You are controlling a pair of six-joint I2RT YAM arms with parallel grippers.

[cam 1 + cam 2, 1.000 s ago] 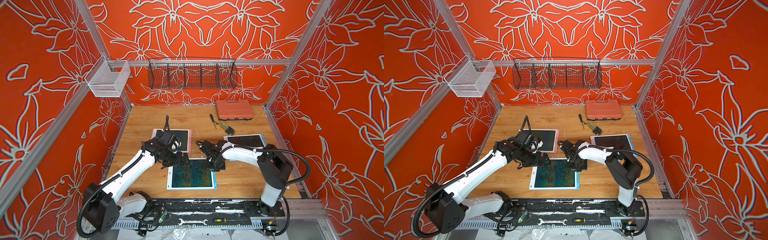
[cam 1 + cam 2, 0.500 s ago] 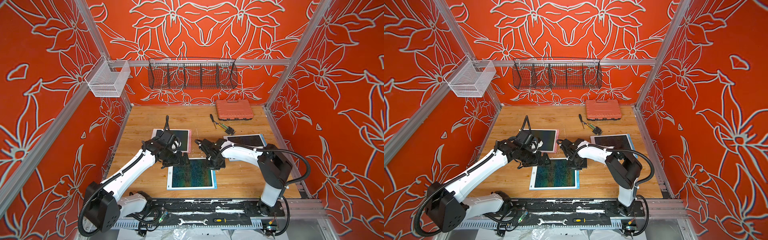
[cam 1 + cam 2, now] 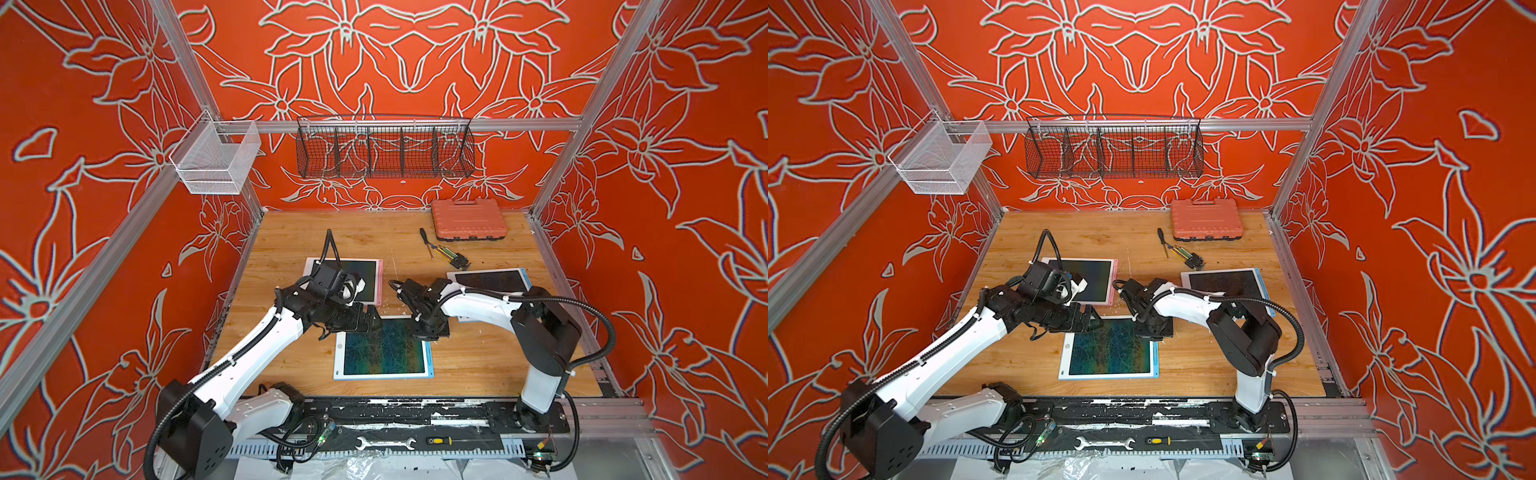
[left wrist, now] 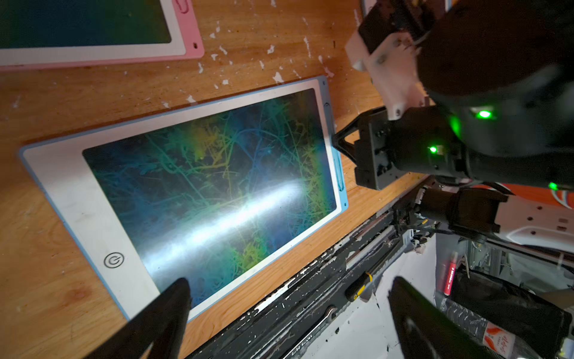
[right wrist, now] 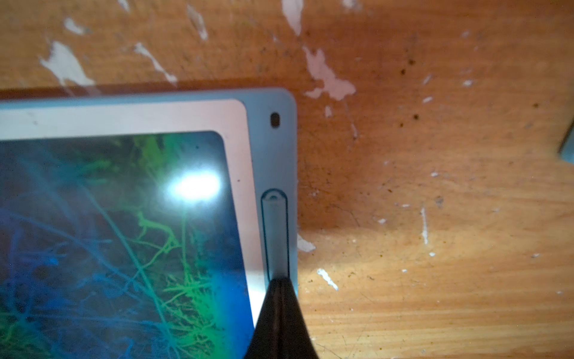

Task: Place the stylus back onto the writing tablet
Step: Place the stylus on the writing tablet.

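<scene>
Three tablets lie on the wooden table (image 3: 478, 361), which is scuffed and flecked with white paint chips. Red walls with white flower outlines all round, and a black wire basket (image 3: 384, 147) plus a white mesh bin (image 3: 216, 162) hang off the aluminium frame. An orange case (image 3: 468, 219) sits at the back, with a bunch of hex keys (image 3: 451, 257) near it.

The blue-edged tablet (image 3: 384, 349) lies nearest the front. The stylus (image 5: 275, 230) rests in the slot on its side edge. The right gripper (image 5: 279, 281) has its fingers pressed together, tips down on the stylus. The left gripper (image 4: 289, 298) hovers over the tablet's other end, fingers spread wide, holding nothing.
</scene>
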